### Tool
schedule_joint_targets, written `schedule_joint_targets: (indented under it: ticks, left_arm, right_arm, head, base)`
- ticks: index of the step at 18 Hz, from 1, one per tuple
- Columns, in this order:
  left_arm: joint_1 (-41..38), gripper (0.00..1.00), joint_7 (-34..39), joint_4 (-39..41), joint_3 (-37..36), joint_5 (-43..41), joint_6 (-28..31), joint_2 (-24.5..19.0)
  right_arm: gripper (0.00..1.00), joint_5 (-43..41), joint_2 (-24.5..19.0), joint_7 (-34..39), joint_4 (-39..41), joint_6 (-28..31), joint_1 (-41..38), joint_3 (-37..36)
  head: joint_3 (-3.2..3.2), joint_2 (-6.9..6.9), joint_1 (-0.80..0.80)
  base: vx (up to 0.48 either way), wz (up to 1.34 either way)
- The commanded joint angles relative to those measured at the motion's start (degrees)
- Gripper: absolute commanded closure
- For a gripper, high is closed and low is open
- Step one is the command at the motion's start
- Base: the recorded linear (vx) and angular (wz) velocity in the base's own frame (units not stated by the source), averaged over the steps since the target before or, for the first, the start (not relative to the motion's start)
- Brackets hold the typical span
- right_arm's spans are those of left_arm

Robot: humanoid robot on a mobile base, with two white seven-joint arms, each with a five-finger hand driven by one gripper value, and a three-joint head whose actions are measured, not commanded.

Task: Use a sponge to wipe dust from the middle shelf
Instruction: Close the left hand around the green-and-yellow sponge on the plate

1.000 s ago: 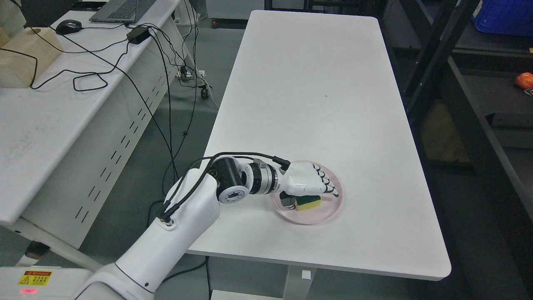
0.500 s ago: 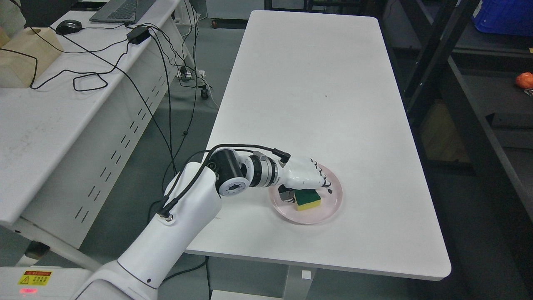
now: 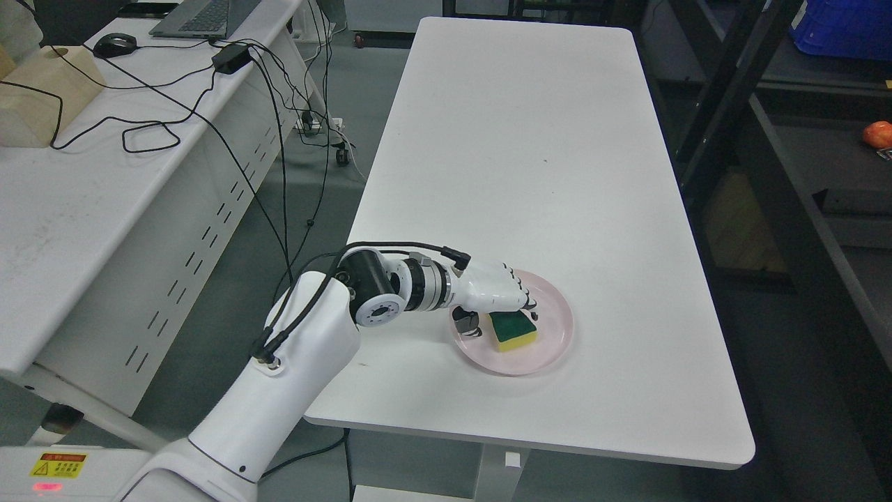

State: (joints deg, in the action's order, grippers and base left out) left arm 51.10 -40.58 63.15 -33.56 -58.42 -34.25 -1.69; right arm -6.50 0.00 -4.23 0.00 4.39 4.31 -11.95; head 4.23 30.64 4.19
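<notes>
**Left hand drawn back over the sponge**

Since the earlier frames the left hand (image 3: 491,293) is being pulled back toward the desk's left edge, so that more of the sponge (image 3: 513,330) is being uncovered; the sponge itself is being left in the same spot on the pink plate (image 3: 550,348). The fingers (image 3: 524,301) are being held curled downward just over the sponge's far edge, with the thumb (image 3: 468,323) lowered beside its left end; whether the sponge is actually being gripped cannot be told, and it is seen lying flat, green side up, yellow below, in the middle of the plate.

The plate is being carried by the white desk (image 3: 529,153) near the middle of its front part. To the left, across a gap of floor, a second desk (image 3: 83,209) is being occupied by black cables (image 3: 146,132), a mouse (image 3: 115,44), a laptop (image 3: 202,15) and a wooden box (image 3: 38,97). On the right, dark shelving (image 3: 801,230) is being stood close beside the desk's long edge, with an orange object (image 3: 878,134) on one level and a blue bin (image 3: 847,28) higher up.

Wide bare surface is being left beyond and to the right of the plate; the near edge and the left edge are lying close to the arm.
</notes>
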Motion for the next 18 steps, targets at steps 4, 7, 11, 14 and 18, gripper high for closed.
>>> schedule_joint_targets:
  ticks: [4,7,11,14,18]
  left_arm:
    - [0.0,0.38,0.5,-3.4,3.0,0.0,2.0,-0.2]
    - [0.0,0.46,0.5,-3.4,5.7,0.0,2.0,-0.2]
    - [-0.8,0.52,0.5,-3.4,7.5,0.1,2.0,-0.2]
    - [-3.1,0.61,0.5,-3.4,10.6,0.2,1.9,-0.2]
    - [-5.7,0.75,0.5,-3.4,15.7,1.5,1.7,0.7]
  right_arm:
    - [0.0,0.0,1.0,0.0,1.0,0.0,0.0,0.0]
    - [0.0,0.0,1.0,0.0,1.0,0.0,0.0,0.0]
    - [0.0,0.0,1.0,0.0,1.0,0.0,0.0,0.0]
    - [0.0,0.0,1.0,0.0,1.0,0.0,0.0,0.0]
    - [0.0,0.0,1.0,0.0,1.0,0.0,0.0,0.0]
  head:
    - [0.0,0.0,0.0]
    - [0.0,0.0,0.0]
    - [0.0,0.0,0.0]
    - [0.0,0.0,0.0]
    - [0.0,0.0,0.0]
  base:
    - [0.0,0.0]
    - [0.0,0.0]
    - [0.0,0.0]
    - [0.0,0.0]
    - [0.0,0.0]
